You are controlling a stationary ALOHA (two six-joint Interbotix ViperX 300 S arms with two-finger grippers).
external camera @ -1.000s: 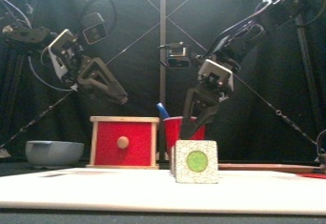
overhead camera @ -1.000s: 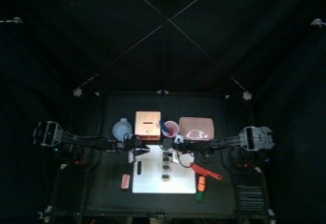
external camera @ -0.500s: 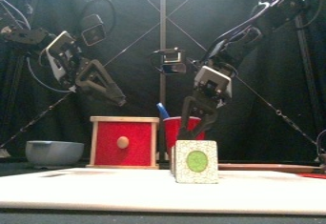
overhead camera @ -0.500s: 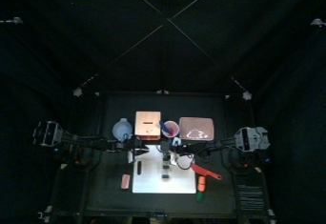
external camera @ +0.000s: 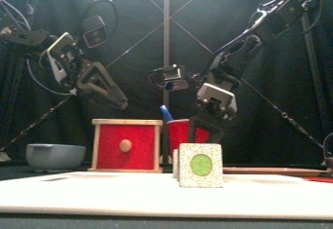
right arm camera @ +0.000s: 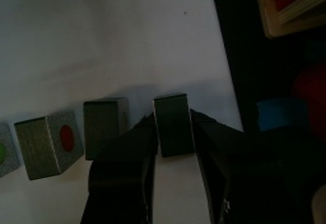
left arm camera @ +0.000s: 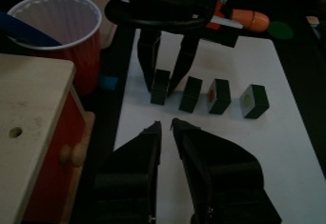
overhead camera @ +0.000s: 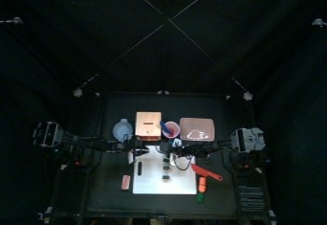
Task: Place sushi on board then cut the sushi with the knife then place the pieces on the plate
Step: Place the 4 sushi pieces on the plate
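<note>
- My right tool [left arm camera: 167, 77] is closed on the end sushi piece [right arm camera: 171, 125] of the cut row on the white board [left arm camera: 287, 94].
- The piece looks like light, rigid, slick plastic. I judge it best pinched across its flat faces at mid-height.
- My left tool [left arm camera: 173, 132] is part open and empty, near the row.

Wooden box [external camera: 128, 145] with red drawer front, blue-grey bowl [external camera: 55, 156] beside it, red cup [external camera: 180, 132]
</note>
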